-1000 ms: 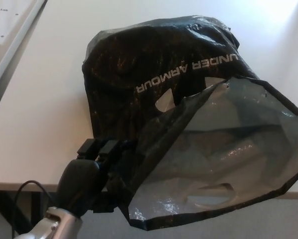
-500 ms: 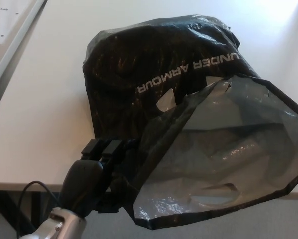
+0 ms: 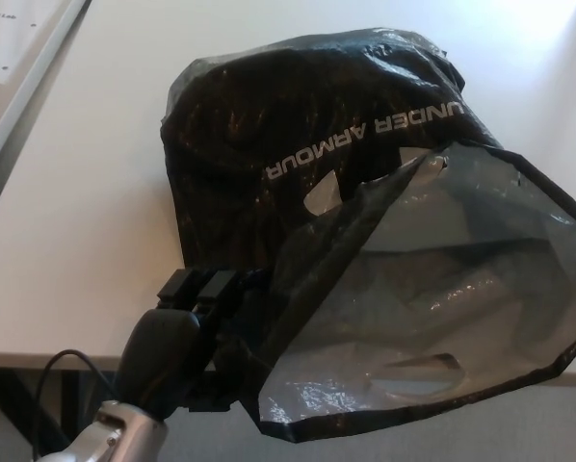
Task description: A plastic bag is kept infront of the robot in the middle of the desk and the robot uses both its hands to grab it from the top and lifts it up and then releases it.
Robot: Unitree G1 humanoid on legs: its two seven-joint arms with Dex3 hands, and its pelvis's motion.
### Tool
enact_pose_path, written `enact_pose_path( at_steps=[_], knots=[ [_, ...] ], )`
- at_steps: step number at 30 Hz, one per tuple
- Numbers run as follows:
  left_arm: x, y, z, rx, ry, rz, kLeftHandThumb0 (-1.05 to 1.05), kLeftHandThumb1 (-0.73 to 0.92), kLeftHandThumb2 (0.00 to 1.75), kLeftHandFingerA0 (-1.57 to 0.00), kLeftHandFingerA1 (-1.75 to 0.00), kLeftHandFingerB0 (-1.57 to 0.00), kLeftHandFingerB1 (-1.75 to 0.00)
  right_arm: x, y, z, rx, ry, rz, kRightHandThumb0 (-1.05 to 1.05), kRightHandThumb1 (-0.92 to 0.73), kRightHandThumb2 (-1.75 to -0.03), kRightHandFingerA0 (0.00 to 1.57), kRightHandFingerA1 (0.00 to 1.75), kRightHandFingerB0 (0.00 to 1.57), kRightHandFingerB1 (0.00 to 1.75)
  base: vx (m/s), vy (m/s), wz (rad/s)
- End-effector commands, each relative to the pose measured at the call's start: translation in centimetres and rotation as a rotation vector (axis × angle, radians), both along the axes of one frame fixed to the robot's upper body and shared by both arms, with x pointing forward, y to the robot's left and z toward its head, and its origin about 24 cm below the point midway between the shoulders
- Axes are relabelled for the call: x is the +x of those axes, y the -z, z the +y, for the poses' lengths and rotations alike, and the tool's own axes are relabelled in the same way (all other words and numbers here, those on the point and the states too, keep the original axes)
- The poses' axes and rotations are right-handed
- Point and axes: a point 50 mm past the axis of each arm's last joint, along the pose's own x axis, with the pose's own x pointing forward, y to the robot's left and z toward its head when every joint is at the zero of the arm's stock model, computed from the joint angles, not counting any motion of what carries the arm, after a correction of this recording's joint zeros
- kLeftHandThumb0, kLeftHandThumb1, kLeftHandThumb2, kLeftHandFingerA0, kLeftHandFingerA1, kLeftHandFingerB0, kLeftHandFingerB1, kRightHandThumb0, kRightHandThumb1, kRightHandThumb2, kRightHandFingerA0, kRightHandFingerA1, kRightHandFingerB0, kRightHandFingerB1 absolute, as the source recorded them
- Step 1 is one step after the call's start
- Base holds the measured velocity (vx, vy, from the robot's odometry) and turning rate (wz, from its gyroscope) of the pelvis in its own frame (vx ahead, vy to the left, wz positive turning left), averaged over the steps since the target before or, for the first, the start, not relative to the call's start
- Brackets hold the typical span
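Left hand point(image 3: 196, 322) enters from lower left, its fingers point(image 3: 199, 286) pressed against the bag's point(image 3: 298, 125) near edge; whether they actually clamp the plastic cannot be told. Right hand is out of sight. The bag, dark and semi-transparent with white "UNDER ARMOUR" lettering, sits mid-desk point(image 3: 76, 221). Its open top stands toward the camera and overhangs the desk's near edge. A cable point(image 3: 39, 377) hangs below.

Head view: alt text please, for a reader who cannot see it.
A dark plastic bag printed UNDER ARMOUR fills most of the view above a white desk, its translucent top spread toward the camera. The left hand grips its lower left edge.
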Motion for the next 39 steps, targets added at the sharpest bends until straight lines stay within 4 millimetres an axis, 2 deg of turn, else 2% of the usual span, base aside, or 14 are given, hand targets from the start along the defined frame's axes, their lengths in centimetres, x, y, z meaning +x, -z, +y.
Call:
enact_pose_path(
  at_steps=[1,5,6,8,9,10,11,12,28,29,33,34,35,39],
  knots=[
    [0.0,-0.2,0.5,-0.004,0.006,-0.004,-0.95,0.65,1.03,-0.14,-0.62,-0.14,-0.56,0.9,1.9,1.6,-0.261,-0.053,0.005,-0.76,-0.52,-0.57,0.19,0.29,0.00,0.00,0.00,0.000,0.00],
    [-0.1,-0.1,0.3,-0.009,0.011,0.003,-0.98,0.67,1.03,-0.14,-0.62,-0.09,-0.54,1.1,2.9,2.4,-0.290,-0.066,0.030,-0.83,-0.47,-0.79,0.21,0.41,0.00,0.00,0.00,0.000,0.00],
    [-0.1,0.0,0.3,-0.007,0.012,0.006,-0.90,0.78,0.63,-0.11,-0.60,-0.14,-0.51,1.1,3.1,2.5,-0.294,-0.067,0.035,-0.80,-0.44,-0.76,0.17,0.39,0.00,0.00,0.00,0.000,0.00],
    [-0.2,0.1,0.2,-0.007,0.013,0.007,-0.91,0.78,0.64,-0.11,-0.60,-0.14,-0.51,1.2,3.4,2.8,-0.293,-0.082,0.040,-0.83,-0.48,-0.79,0.13,0.37,0.00,0.00,0.00,0.000,0.00],
    [-0.3,0.1,0.1,-0.008,0.012,0.007,-0.87,0.61,1.03,-0.13,-0.61,-0.07,-0.53,1.4,3.6,3.2,-0.286,-0.097,0.045,-0.84,-0.48,-0.79,0.14,0.36,0.00,0.00,0.00,0.000,0.00],
    [-0.3,0.2,0.0,-0.009,0.011,0.007,-0.87,0.61,1.03,-0.13,-0.61,-0.07,-0.53,1.5,3.7,3.5,-0.283,-0.108,0.047,-0.84,-0.48,-0.79,0.14,0.36,0.00,0.00,0.00,0.000,0.00],
    [-0.3,0.2,0.0,-0.010,0.011,0.008,-0.90,0.78,0.63,-0.13,-0.61,-0.13,-0.51,1.7,3.9,3.8,-0.285,-0.115,0.054,-0.90,-0.53,-0.81,0.17,0.42,0.00,0.00,0.00,0.000,0.00],
    [-0.3,0.2,-0.1,-0.012,0.011,0.009,-0.43,0.35,1.00,-0.06,-0.56,-0.06,-0.54,1.8,4.0,3.9,-0.290,-0.121,0.062,-0.82,-0.44,-0.74,0.16,0.41,0.00,0.00,0.00,0.000,0.00],
    [-0.9,0.6,0.0,-0.012,0.016,0.018,-0.43,0.35,1.00,-0.06,-0.56,-0.06,-0.54,4.3,5.5,7.2,-0.261,-0.140,0.130,-0.75,-0.42,-0.75,0.16,0.45,0.00,0.00,0.00,0.000,0.00],
    [-0.9,0.6,0.0,-0.011,0.018,0.016,-0.43,0.36,1.00,-0.06,-0.56,-0.06,-0.54,4.5,5.4,7.5,-0.258,-0.138,0.133,-0.73,-0.51,-0.56,0.21,0.38,0.00,0.00,0.00,0.000,0.00],
    [-1.0,0.7,-0.1,-0.009,0.027,0.020,-0.43,0.36,1.00,-0.06,-0.56,-0.05,-0.53,5.5,5.1,8.6,-0.220,-0.149,0.109,-0.83,-0.46,-0.82,0.27,0.56,0.00,0.00,0.00,0.000,0.00],
    [-1.1,0.8,-0.1,-0.010,0.026,0.022,-0.43,0.35,1.00,-0.05,-0.55,-0.05,-0.53,5.7,5.1,9.0,-0.216,-0.161,0.096,-0.76,-0.52,-0.57,0.46,0.72,0.00,0.00,0.00,0.000,0.00],
    [-1.1,0.8,-0.1,-0.011,0.025,0.024,-0.43,0.35,1.00,-0.06,-0.56,-0.05,-0.53,5.8,5.1,9.2,-0.216,-0.164,0.094,-0.81,-0.44,-0.81,0.40,0.67,0.00,0.00,0.00,0.000,0.00],
    [-1.3,1.0,-0.2,-0.012,0.023,0.034,-0.43,0.35,1.00,-0.06,-0.56,-0.05,-0.54,6.5,4.8,10.1,-0.183,-0.164,0.072,-0.77,-0.53,-0.57,0.48,0.96,0.00,0.00,0.00,0.000,0.00]
  ],
)
